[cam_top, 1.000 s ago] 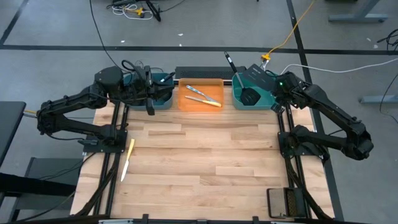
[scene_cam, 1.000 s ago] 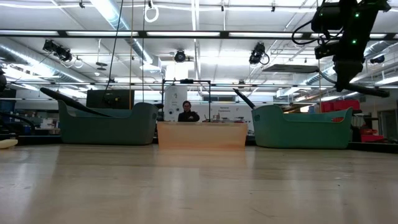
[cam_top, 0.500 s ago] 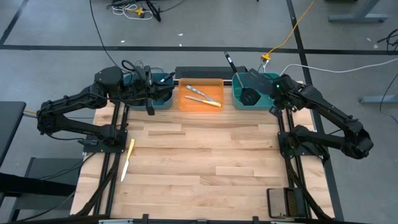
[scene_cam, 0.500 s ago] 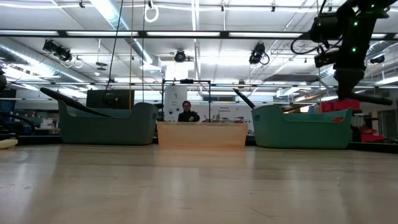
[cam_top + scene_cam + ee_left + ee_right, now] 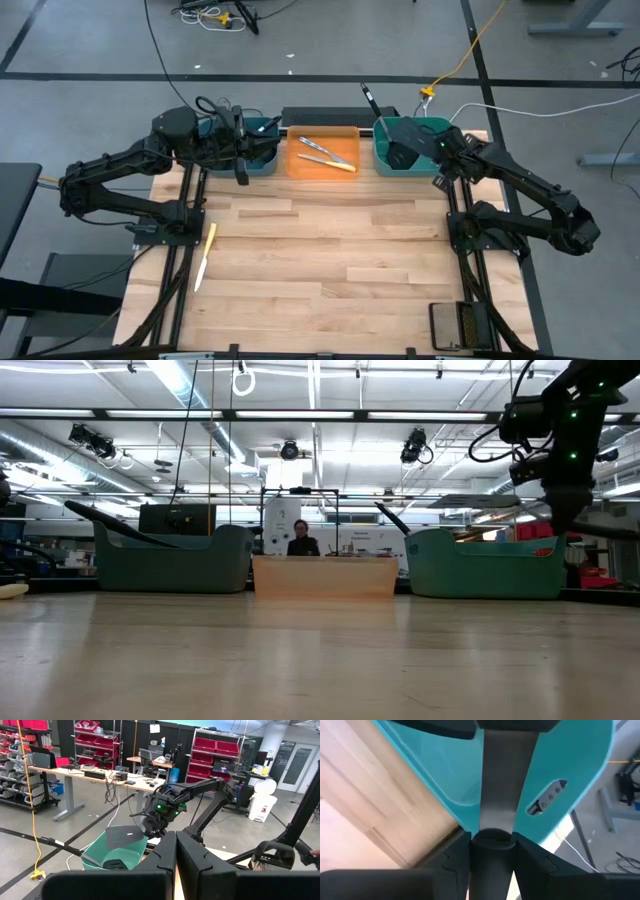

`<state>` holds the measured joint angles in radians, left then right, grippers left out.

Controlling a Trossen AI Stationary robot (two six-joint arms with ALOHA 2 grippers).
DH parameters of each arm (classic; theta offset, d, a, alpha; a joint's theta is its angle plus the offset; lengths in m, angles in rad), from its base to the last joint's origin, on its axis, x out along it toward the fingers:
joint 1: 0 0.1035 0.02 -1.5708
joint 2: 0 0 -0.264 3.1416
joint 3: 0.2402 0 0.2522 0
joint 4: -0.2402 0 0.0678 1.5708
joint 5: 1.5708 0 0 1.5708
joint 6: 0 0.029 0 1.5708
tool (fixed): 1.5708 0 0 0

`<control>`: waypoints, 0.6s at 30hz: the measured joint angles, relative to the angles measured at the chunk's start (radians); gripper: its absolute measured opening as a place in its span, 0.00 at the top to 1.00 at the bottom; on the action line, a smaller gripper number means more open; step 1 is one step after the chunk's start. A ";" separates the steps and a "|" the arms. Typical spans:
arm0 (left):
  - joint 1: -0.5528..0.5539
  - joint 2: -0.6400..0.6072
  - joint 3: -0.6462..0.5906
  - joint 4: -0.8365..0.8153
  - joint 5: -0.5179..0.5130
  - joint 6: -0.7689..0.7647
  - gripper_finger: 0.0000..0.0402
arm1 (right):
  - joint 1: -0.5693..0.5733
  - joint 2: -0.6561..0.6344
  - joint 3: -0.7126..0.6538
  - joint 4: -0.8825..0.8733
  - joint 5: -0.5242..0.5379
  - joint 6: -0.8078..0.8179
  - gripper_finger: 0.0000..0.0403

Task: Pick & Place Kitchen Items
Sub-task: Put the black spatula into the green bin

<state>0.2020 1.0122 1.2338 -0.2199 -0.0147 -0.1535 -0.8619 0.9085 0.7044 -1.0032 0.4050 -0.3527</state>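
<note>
Spatula (image 5: 125, 837): held by its handle in the right gripper (image 5: 491, 837), half-closed around it, above the right teal bin (image 5: 420, 160). Likely light, stiff, blade-heavy (handle grip suits). Left gripper (image 5: 175, 851) shut, empty.

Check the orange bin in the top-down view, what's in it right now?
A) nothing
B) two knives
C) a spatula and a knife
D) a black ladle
B: the high view shows two slim knives lying crossed in the orange bin, silver blades with yellow on at least one handle, and no black utensil in there with them.
</note>
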 joint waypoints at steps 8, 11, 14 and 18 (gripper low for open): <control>0.000 0.000 0.000 0.000 0.000 0.000 0.96 | 0.015 0.027 0.000 -0.049 0.104 -0.025 0.69; 0.000 0.000 0.000 0.000 0.000 0.000 0.96 | 0.028 0.050 0.000 -0.066 0.148 -0.026 0.69; 0.000 0.000 0.000 0.000 0.000 0.000 0.96 | 0.039 0.066 0.000 -0.074 0.181 -0.022 0.69; 0.000 0.000 0.000 0.000 0.000 0.000 0.96 | 0.053 0.088 0.033 -0.089 0.203 -0.012 0.69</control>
<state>0.2016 1.0124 1.2335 -0.2203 -0.0147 -0.1532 -0.8088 0.9967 0.7373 -1.0926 0.6078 -0.3651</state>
